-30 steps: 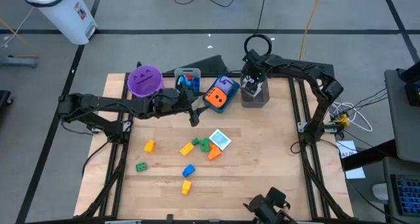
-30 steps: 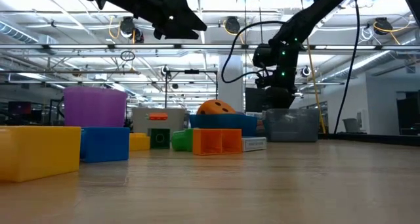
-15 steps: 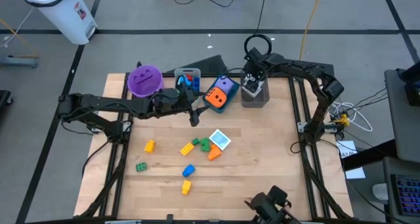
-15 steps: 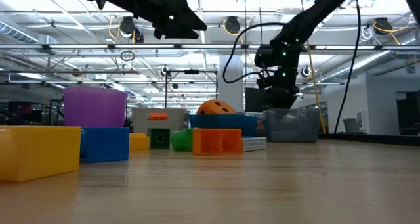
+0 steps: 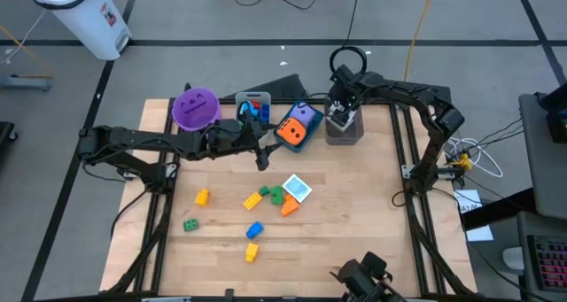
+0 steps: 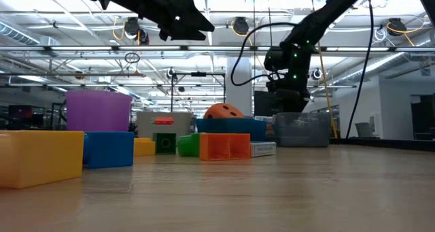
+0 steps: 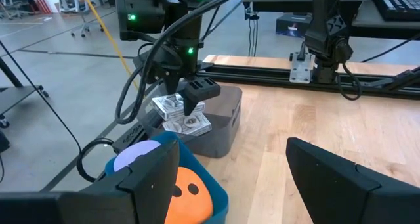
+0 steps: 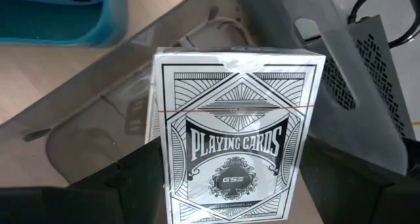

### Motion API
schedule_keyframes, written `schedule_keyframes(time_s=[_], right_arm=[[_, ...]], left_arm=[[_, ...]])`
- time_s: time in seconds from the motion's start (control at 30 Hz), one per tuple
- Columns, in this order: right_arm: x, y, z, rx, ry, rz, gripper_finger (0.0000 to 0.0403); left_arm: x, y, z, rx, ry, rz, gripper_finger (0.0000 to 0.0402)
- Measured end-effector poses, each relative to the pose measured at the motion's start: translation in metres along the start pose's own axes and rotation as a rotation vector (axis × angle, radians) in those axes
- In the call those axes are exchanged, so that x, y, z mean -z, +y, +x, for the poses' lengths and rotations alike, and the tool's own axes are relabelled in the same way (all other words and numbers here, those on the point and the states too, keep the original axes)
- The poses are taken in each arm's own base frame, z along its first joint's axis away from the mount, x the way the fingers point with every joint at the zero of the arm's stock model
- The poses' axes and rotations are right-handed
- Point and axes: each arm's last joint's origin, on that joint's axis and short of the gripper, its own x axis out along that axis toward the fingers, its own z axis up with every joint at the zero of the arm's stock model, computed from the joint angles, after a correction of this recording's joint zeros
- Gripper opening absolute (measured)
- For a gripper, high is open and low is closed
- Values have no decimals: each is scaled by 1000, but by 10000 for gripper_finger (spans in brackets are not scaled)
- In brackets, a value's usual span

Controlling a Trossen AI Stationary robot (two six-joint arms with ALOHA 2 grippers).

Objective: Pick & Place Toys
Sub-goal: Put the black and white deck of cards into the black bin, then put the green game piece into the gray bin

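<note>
A white box of playing cards [image 8: 233, 135] sits pinched between the fingers of the right gripper [image 5: 340, 114], directly over the grey bin [image 5: 344, 128] at the table's far edge. The right arm reaches in from the right, bent downward. The left gripper [image 5: 262, 151] hovers with fingers spread, empty, near the blue bin [image 5: 306, 135].

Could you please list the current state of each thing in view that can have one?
Right gripper: shut on a playing-card box, over the grey bin.
Playing-card box: sealed, held nearly flat between the fingers.
Grey bin: holds another card box.
Left gripper: open, empty, above the table.
Blue bin: holds orange and purple dice.
Purple cup: upright.
Loose bricks: scattered on the table.
</note>
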Motion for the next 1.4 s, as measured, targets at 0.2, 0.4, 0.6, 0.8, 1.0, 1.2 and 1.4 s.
schedule_keyframes(time_s=[0.2, 0.4, 0.6, 0.8, 1.0, 1.2, 1.4], right_arm=[[0, -1, 0, 0, 1, 5, 302], [7, 1, 9, -28, 7, 5, 302], [6, 1, 10, -20, -8, 2, 302], [4, 0, 10, -13, -35, -14, 317], [4, 0, 10, -13, -33, -16, 345], [4, 0, 6, -7, -38, -45, 353], [2, 4, -21, 8, -129, -62, 348]], left_arm=[[0, 0, 0, 0, 2, -3, 289], [0, 0, 0, 0, 1, -9, 289], [0, 0, 0, 0, 2, -8, 289], [0, 0, 0, 0, 1, -6, 289], [0, 0, 0, 0, 1, -4, 289], [0, 0, 0, 0, 2, -2, 289], [0, 0, 0, -1, 1, 13, 289]])
